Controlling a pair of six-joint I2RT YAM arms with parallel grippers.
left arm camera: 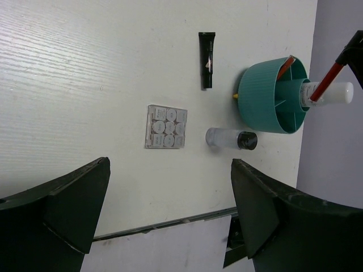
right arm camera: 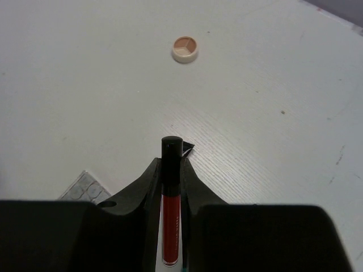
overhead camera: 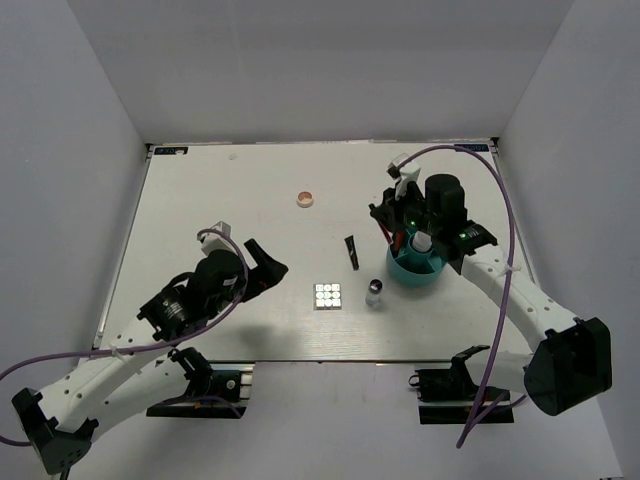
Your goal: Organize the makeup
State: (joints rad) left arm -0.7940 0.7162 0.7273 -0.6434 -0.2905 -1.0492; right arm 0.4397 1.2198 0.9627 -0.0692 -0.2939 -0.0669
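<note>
On the tabletop [overhead camera: 200,200] sits the teal tub [overhead camera: 414,272]. My right hand [right arm camera: 172,165] hangs over it, pinching a red lip gloss [right arm camera: 171,238] with a black cap. My left hand [overhead camera: 268,258] is wide and holds nothing, near the palette [overhead camera: 327,296]. I should line the gloss over a free slot, lower slowly, then let go.

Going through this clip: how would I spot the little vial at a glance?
Find the teal round tub on the right half of the table. Just left of it, slightly toward the near edge, stands the vial, between the tub and the square palette. It alone has a clear body with a dark cap; the palette is flat and the black tube opaque.
</note>
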